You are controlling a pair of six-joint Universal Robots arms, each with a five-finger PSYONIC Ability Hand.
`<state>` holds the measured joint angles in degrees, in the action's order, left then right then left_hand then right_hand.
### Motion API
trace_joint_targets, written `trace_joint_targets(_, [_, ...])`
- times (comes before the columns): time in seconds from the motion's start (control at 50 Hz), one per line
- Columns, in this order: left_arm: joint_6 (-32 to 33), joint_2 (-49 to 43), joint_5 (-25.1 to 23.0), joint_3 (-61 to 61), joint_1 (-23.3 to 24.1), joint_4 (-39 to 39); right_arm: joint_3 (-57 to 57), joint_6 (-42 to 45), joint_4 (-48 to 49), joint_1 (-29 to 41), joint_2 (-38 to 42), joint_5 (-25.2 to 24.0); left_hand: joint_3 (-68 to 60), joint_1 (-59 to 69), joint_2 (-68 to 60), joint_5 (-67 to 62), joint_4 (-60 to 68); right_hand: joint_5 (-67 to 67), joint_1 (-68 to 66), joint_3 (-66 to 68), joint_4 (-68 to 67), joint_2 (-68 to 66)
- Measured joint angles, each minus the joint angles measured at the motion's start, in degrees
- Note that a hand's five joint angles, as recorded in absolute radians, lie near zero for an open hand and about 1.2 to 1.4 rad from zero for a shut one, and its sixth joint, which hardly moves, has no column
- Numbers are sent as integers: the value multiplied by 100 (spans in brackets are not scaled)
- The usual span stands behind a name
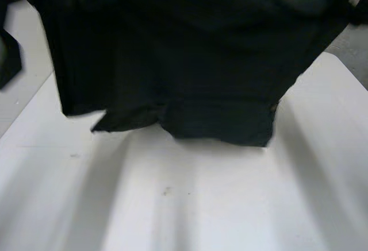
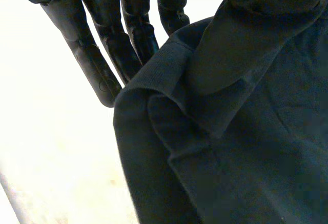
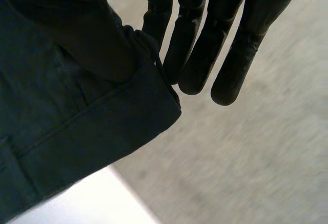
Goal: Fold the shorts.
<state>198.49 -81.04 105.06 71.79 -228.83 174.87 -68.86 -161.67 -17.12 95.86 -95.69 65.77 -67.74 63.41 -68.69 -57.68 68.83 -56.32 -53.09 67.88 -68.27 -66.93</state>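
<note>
1. One pair of black shorts (image 1: 184, 61) hangs spread wide in the air above a white table (image 1: 201, 205). It is stretched between the robot's two hands. Its lower edge hangs close over the tabletop, and I cannot tell whether it touches.
2. The left hand (image 2: 92, 65) pinches one upper corner of the shorts (image 2: 230, 157). Its fingers run straight behind the cloth and the thumb presses on the front, where a thick seamed edge folds over.
3. The right hand (image 3: 241, 39) holds the opposite corner of the shorts (image 3: 61, 121) the same way, thumb on a stitched band and straight fingers behind. Grey floor (image 3: 246, 172) lies beneath this hand, past the table's edge.
4. Handling, as a judgement:
   - The cloth looks soft, light and limp, and it drapes and wrinkles freely.
   - It will sag wherever it is not held and will not keep a crease by itself.
   - It is not fragile and looks unlikely to slip.
5. Where to hold, as a judgement:
   - The doubled, stitched edges and corners give the firmest grip.
   - Holding both corners level should keep the garment flat as it is laid down for folding.
6. Count: one pair of shorts, two hands both gripping it, one table.
</note>
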Motion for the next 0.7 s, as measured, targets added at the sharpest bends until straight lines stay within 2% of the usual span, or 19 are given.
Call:
trace_joint_targets(0.1, [-22, 161, 7, -424, 1, -194, 753, -92, -348, 10, -124, 108, 0, 0, -4, 0, 0, -2, 0, 0, 0, 0])
trace_joint_targets(0.26, [-44, 119, 6, -424, -44, -255, 1057, -44, -481, 33, 96, 305, 0, 1, -5, 0, 0, -2, 0, 0, 0, 0])
trace_joint_targets(0.34, [-70, -512, -22, -138, -388, -197, 950, 89, -425, 280, 907, 457, 0, 0, -6, 0, 1, -2, 0, 0, 0, 0])
trace_joint_targets(0.36, [-70, -512, -22, -138, -388, -197, 950, 89, -425, 280, 907, 457, 0, 0, -6, 0, 1, -2, 0, 0, 0, 0])
trace_joint_targets(0.46, [-137, -1735, -147, -261, -874, 74, 999, 422, -259, 628, 2110, 670, 0, 0, -9, 0, 1, -5, 0, 0, 0, -1])
trace_joint_targets(0.5, [-141, -1861, -170, -306, -898, 109, 1020, 445, -224, 656, 2220, 710, 0, 0, -9, 0, 1, -5, 0, 0, 0, -1])
trace_joint_targets(0.52, [-154, -2417, -284, -580, -984, 298, 1153, 519, 0, 773, 2690, 932, -12, 1, -12, 0, 2, -6, 0, 0, 0, 0])
trace_joint_targets(0.56, [-160, -2990, -399, -923, -1044, 478, 1295, 560, 288, 884, 3117, 1187, -18, 0, -12, 0, 2, -6, 0, 0, 0, 0])
trace_joint_targets(0.6, [-160, -3231, -443, -1090, -1066, 548, 1372, 574, 483, 943, 3332, 1340, -18, 1, -13, 0, 2, -6, 0, 0, 0, 0])
trace_joint_targets(0.64, [-152, -4352, -596, -1993, -1198, 868, 1604, 606, 1416, 1136, 4015, 1905, -19, 2, -13, 0, 3, -6, 0, 0, 0, 0])
trace_joint_targets(0.7, [-144, -5134, -657, -2733, -1317, 1101, 1705, 633, 2240, 1237, 4422, 2255, -19, 1, -13, 0, 4, -7, 0, 0, 0, 0])
